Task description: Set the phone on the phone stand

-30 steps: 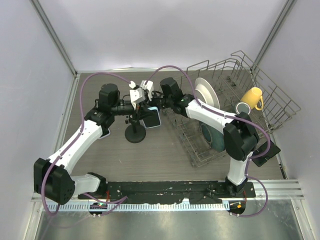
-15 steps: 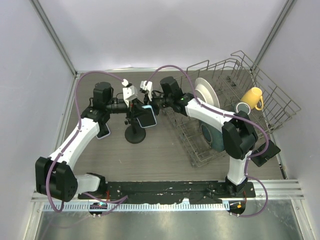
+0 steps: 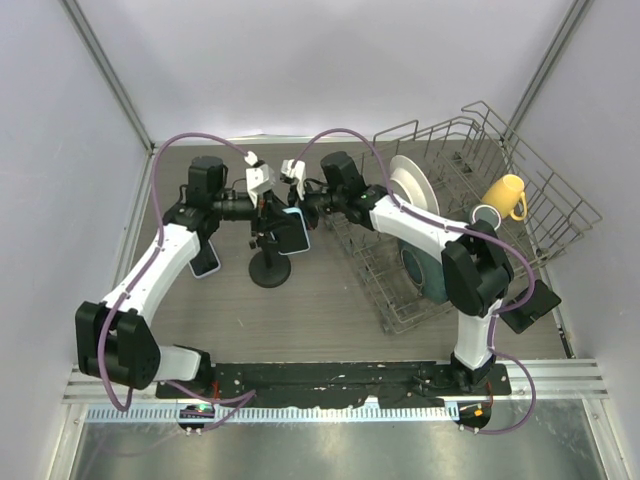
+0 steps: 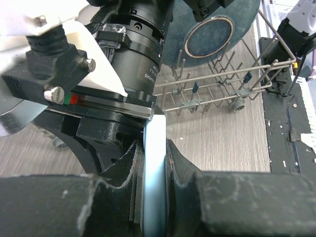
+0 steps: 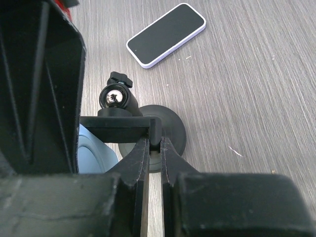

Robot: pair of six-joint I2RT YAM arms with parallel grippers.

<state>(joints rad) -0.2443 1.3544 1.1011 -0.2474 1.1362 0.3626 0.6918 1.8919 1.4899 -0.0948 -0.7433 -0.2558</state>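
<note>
The pale blue-cased phone (image 3: 294, 235) hangs upright against the head of the black phone stand (image 3: 270, 271), above its round base. My left gripper (image 3: 272, 212) is shut on the phone's edge, seen as a pale blue strip (image 4: 155, 148) between its jaws in the left wrist view. My right gripper (image 3: 298, 205) comes in from the right and is shut on the stand's clamp arm (image 5: 123, 127). In the right wrist view the ball joint (image 5: 115, 97) and disc base (image 5: 170, 123) lie below, and the phone's blue back (image 5: 94, 153) shows at the left.
A second phone (image 3: 206, 262) lies flat on the table left of the stand, also in the right wrist view (image 5: 166, 34). A wire dish rack (image 3: 470, 200) with plates and a yellow mug (image 3: 508, 195) fills the right side. A black object (image 3: 530, 305) lies at the far right.
My left gripper and the phone have shifted a little left, bringing the phone over the stand's post. The stand's base has stayed in place.
</note>
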